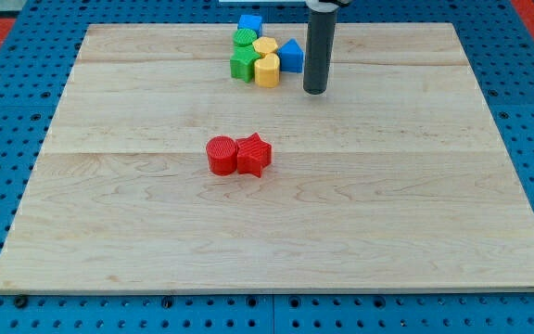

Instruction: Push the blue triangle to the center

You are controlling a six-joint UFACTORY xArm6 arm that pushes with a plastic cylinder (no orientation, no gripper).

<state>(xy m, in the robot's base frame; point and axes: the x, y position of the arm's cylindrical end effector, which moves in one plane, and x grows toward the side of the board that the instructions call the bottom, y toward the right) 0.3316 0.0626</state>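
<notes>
The blue triangle point(291, 56) stands near the view's top edge of the wooden board point(387, 213), at the right end of a tight cluster. My tip point(314, 91) is just right of the triangle and a little below it, with a small gap between them. The rod rises straight up out of the view's top.
The cluster also holds a blue cube point(249, 25), a green round block point(245, 39), a green star-like block point(243, 64), a yellow round block point(265, 46) and a yellow block point(267, 70). A red cylinder point(221, 155) and a red star point(254, 155) touch near the board's middle.
</notes>
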